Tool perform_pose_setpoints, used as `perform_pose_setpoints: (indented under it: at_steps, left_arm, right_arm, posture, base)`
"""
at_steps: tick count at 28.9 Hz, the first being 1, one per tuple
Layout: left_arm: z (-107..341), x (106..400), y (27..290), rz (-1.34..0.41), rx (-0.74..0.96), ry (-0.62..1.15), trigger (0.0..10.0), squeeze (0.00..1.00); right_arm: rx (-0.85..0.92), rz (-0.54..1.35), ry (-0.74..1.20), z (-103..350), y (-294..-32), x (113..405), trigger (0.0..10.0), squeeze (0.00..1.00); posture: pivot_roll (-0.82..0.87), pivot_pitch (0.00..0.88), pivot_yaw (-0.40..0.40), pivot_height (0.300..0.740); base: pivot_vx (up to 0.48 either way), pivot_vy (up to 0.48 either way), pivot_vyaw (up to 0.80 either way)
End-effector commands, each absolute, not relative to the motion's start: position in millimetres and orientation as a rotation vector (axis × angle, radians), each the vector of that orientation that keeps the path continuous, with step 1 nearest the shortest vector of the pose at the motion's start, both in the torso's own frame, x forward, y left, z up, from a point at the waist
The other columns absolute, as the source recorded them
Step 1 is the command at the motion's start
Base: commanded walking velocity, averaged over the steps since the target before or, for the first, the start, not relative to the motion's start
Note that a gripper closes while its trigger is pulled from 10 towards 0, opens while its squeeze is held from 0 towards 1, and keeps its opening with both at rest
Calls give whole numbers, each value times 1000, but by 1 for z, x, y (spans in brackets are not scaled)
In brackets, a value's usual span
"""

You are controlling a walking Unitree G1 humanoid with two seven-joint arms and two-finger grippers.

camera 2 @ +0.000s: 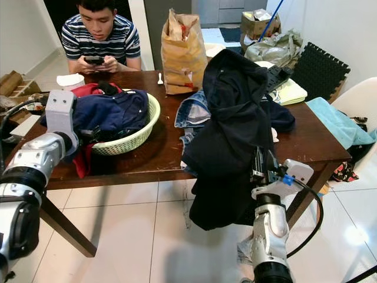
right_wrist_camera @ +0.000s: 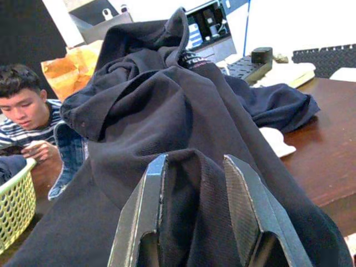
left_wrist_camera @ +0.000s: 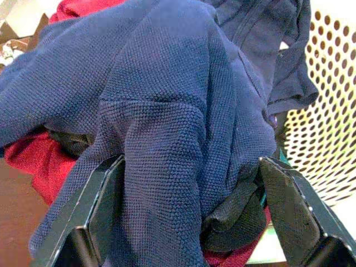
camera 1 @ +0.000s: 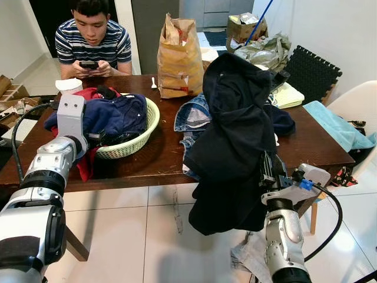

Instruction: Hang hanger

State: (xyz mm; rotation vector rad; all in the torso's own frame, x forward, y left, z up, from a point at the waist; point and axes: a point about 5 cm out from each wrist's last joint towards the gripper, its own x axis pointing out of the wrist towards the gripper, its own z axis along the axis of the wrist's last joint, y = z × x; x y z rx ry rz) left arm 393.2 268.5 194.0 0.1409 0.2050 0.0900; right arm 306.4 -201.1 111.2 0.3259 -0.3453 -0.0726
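Right gripper (right_wrist_camera: 194,214) fingers are open around a fold of the dark navy garment (camera 1: 235,135), crumpled, draping off the bench (camera 1: 153,156) edge. Left gripper (left_wrist_camera: 189,217) fingers spread around basket (camera 1: 150,121) clothes. No readable writing.

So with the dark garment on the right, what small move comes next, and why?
Probably lift the right pincer a little higher: its fingers stand open around the dark garment, whose hem hangs below the table edge. The left pincer stands open around the navy clothes in the basket.

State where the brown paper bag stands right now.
In the left eye view, the brown paper bag stands upright on the table's far side, between basket and dark garment.
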Motion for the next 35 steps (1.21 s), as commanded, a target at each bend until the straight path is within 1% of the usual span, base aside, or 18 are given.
perform_pose_setpoints:
  at_steps: [1,4,5,6,7,15,16,20,21,22,24,26,29,31,32,33,34,35]
  left_arm:
    - [190,392,271,104,137,233,8745,0]
    - [190,392,272,104,135,232,8745,0]
    - [190,392,272,105,132,232,3294,0]
    - [190,392,272,105,132,232,3294,0]
    - [191,392,272,104,131,230,0,0]
    - [197,393,273,130,123,167,0,0]
    - [196,392,274,137,129,161,0,0]
    - [199,391,278,168,137,136,0,0]
    - [208,392,281,194,147,94,0,0]
    - [215,392,283,211,154,64,0,0]
    - [241,393,286,273,177,-69,0,0]
    - [256,393,286,308,186,-151,0,0]
    - [264,393,284,308,208,-193,0,0]
    - [297,390,277,302,233,-382,0,0]
    - [319,387,270,274,230,-503,0,0]
    - [319,387,270,274,230,-503,0,0]
    - [332,385,265,256,226,-578,0,0]
    - [332,385,265,256,226,-578,0,0]
  right_arm:
    - [326,-72,-332,110,-200,305,10000,0]
    - [327,-72,-329,110,-200,305,10000,0]
    - [327,-73,-329,110,-200,305,10000,0]
    - [327,-73,-329,110,-200,305,10000,0]
    - [327,-74,-327,110,-200,305,10000,0]
    - [339,-89,-318,109,-196,309,10000,0]
    - [341,-90,-317,109,-196,309,10000,0]
    - [345,-91,-315,109,-195,310,10000,0]
    - [350,-95,-317,109,-195,311,10000,0]
    - [354,-98,-318,109,-194,311,10000,0]
    - [364,-107,-322,108,-193,312,10000,0]
    - [370,-113,-326,107,-192,311,10000,0]
    - [374,-118,-326,107,-192,311,10000,0]
    - [381,-123,-328,107,-190,312,10000,0]
    - [385,-122,-322,106,-189,312,10000,0]
    - [385,-122,-322,106,-189,312,10000,0]
    - [388,-120,-316,106,-189,313,10000,0]
    - [388,-120,-316,106,-189,313,10000,0]
  posture:
    - [34,108,11,740]
    - [34,108,11,740]
    - [34,108,11,740]
    - [34,108,11,740]
    - [40,110,11,740]
    - [41,86,24,740]
    - [45,70,23,740]
    - [51,64,29,740]
    - [62,51,45,740]
    - [62,51,45,740]
    - [68,36,69,740]
    - [68,36,69,740]
    - [66,24,79,740]
    - [66,13,86,740]
    - [67,12,87,740]
    - [67,12,87,740]
    - [70,8,89,740]
    - [70,8,89,740]
  base:
    - [0,0,0]
    - [0,0,0]
    - [0,0,0]
    - [0,0,0]
    - [0,0,0]
    - [0,0,0]
    - [0,0,0]
    - [0,0,0]
    - [0,0,0]
    - [0,0,0]
    - [0,0,0]
    - [0,0,0]
    - [0,0,0]
    - [0,0,0]
    - [0,0,0]
    - [0,0,0]
    - [0,0,0]
    - [0,0,0]
